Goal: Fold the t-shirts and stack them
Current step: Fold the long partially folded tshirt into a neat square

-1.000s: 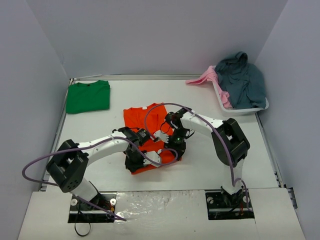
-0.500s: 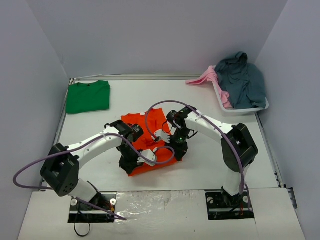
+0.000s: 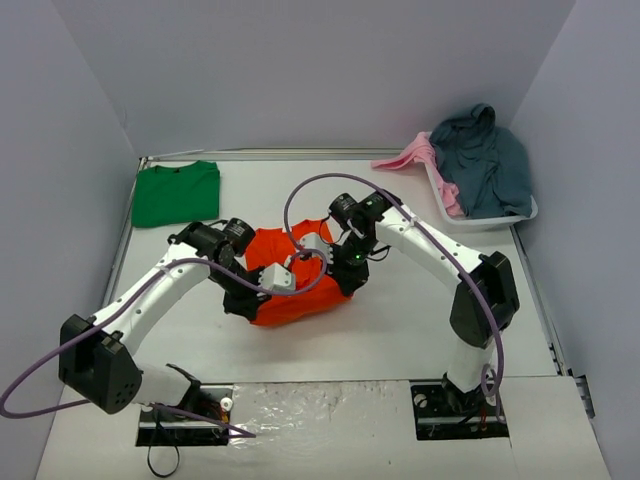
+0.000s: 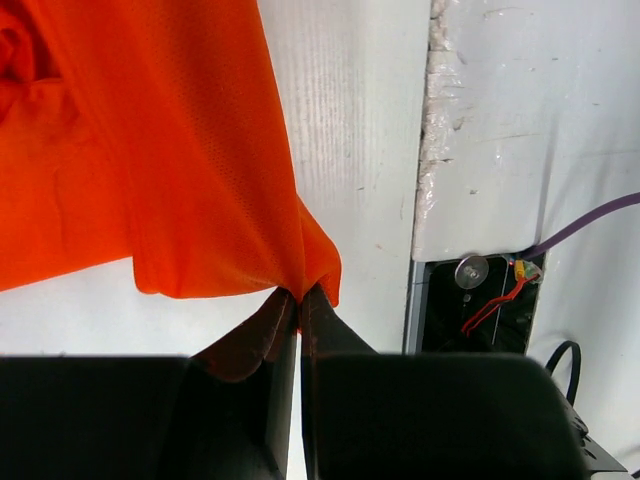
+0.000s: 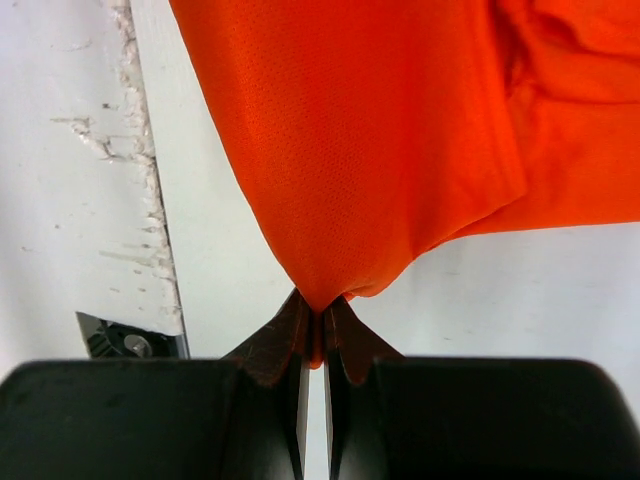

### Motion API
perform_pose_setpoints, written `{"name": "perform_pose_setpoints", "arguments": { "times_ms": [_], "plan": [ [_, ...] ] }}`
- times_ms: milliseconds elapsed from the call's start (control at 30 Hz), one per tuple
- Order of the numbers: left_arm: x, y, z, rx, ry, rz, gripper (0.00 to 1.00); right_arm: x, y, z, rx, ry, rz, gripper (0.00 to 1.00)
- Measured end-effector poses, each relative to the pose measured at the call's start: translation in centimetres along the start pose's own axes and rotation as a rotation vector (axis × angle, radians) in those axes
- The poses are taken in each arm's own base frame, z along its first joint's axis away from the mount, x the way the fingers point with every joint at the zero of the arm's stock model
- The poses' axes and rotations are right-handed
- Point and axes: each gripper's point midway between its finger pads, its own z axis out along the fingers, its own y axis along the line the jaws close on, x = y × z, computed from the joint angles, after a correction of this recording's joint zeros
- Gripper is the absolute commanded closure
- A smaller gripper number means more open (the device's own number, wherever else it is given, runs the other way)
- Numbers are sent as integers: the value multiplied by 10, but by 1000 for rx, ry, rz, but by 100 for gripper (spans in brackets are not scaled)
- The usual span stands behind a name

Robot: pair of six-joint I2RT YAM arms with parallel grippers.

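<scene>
Once nearer the bases (image 3: 187, 403), orange t-shirt (image 3: 300, 300) farther back.

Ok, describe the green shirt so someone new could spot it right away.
Find the white table and look at its far left corner. The green t-shirt lies there flat, by itself. It's the only bright green cloth; the orange t-shirt is mid-table.

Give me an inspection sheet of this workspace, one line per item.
Surface: white table, seam near front edge.
Job's things: orange t-shirt hanging bunched mid-table; green t-shirt folded at far left.
Clutter: white bin far right holding grey-blue garment and pink garment.
Grippers: left gripper and right gripper each shut on the orange t-shirt's edge.
Cables: purple cable loops above the shirt.
Surroundings: grey walls on three sides.
</scene>
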Motion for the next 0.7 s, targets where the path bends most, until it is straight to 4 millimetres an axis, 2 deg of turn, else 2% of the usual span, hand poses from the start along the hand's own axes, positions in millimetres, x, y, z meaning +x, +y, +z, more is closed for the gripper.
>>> {"name": "perform_pose_setpoints", "arguments": {
  "times_ms": [200,433,700],
  "plan": [
    [3,13,-13,-52,-27,-46,98,-25,-26,-17,75,-38,-43,100],
    [6,38,-29,-149,-71,-111,98,-34,-58,-24,120,-52,-36,100],
    [0,72,-47,-248,-114,-133,98,-47,-91,-35,180,-83,-37,100]
  ]
}}
